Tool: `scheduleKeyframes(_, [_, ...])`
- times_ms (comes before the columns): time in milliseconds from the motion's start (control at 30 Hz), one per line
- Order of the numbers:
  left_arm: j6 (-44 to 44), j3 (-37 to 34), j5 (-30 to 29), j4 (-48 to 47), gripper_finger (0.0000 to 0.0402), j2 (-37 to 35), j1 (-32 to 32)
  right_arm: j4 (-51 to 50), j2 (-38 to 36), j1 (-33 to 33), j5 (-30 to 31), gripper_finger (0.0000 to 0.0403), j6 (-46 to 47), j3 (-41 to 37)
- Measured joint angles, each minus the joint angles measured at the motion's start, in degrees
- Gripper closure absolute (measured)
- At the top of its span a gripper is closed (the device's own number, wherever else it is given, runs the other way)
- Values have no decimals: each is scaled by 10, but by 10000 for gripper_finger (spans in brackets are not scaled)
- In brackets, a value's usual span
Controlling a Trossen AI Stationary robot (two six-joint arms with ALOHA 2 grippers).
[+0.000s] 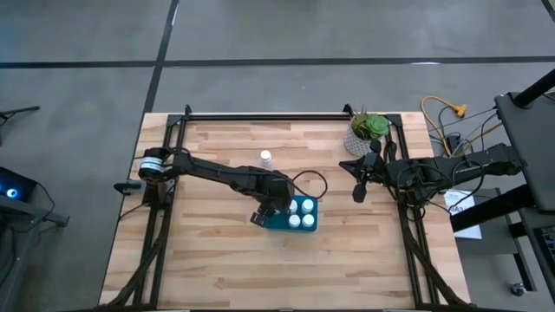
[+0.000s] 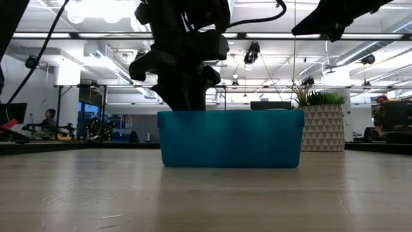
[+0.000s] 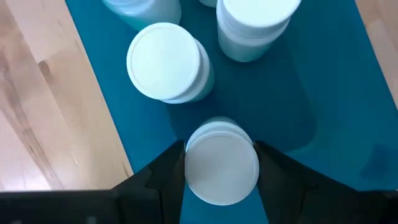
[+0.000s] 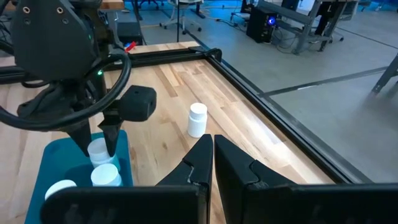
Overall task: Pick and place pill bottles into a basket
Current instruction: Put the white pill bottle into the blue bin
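The teal basket [image 1: 276,226] stands mid-table and also shows in the low view [image 2: 230,138]. Several white pill bottles [image 1: 308,222] stand upright inside it, as in the left wrist view [image 3: 165,62]. My left gripper [image 3: 222,186] reaches down into the basket, shut on one more bottle [image 3: 222,163]. It also shows in the right wrist view [image 4: 96,142]. One bottle [image 1: 265,158] stands alone on the table beyond the basket. My right gripper [image 1: 358,192] is shut and empty, hovering right of the basket. My left gripper pinches the bottle by two opposite sides of its cap end [image 3: 186,163] between its two fingers [image 3: 163,177]. The fingers come from above, pointing down. The bottle stays upright inside the basket. I cannot tell whether its base rests on the basket floor [image 3: 336,93].
A white plant pot [image 1: 366,134] with a green plant stands at the table's far right. A black frame rail [image 1: 260,115] runs along the far edge. Bare wood lies in front of the basket.
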Motion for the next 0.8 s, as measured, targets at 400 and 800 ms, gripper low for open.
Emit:
scheduleKeyframes(400, [-6, -1, -20, -1, 239, -2, 0, 0, 0, 0, 0, 394, 0, -1])
scheduleKeyframes(800, [-14, 0, -35, -2, 236, -2, 0, 0, 0, 0, 0, 394, 2, -1])
